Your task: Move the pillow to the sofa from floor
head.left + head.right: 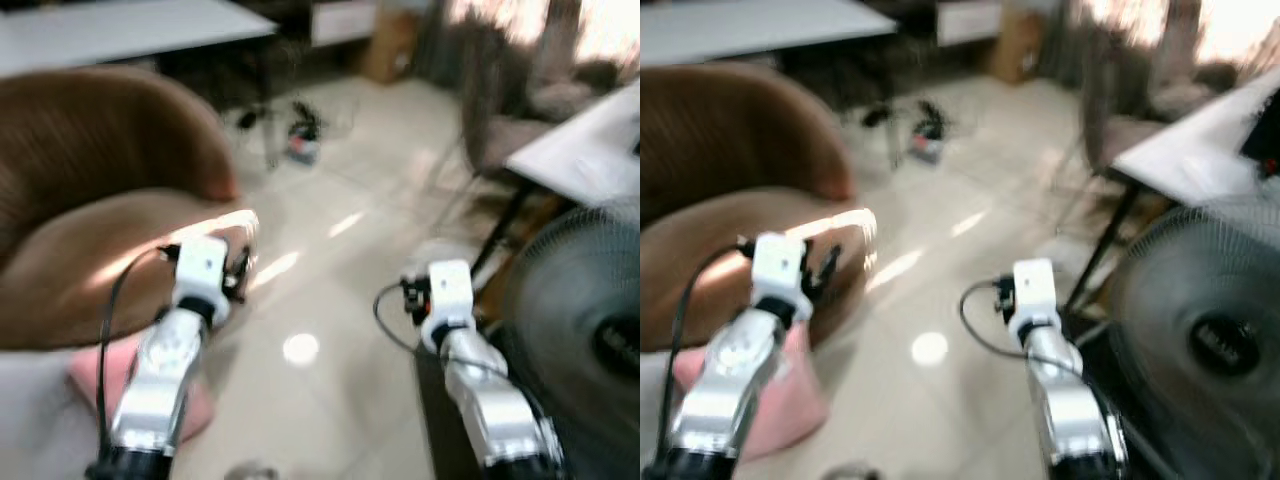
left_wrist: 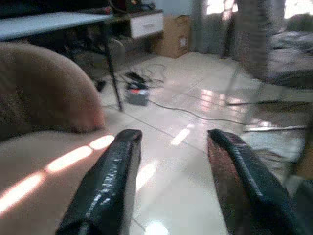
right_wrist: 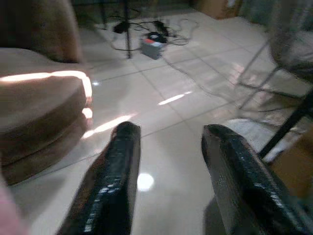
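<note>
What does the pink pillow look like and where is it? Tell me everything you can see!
The pink pillow looks soft and plain pale pink, like cloth, with a rounded corner. It lies flat on the shiny tiled floor, low on the robot's left, right beside the brown sofa; whether it touches the sofa is too blurry to tell. The left arm crosses in front and hides part of it. The left gripper is open, up near the sofa seat, not holding it.

Blurred views, sunlit glare patches

pink pillow [image 1: 95, 372] on floor [image 1: 330, 300] | beside brown sofa [image 1: 90, 200] | fan [image 1: 580, 330] right
</note>
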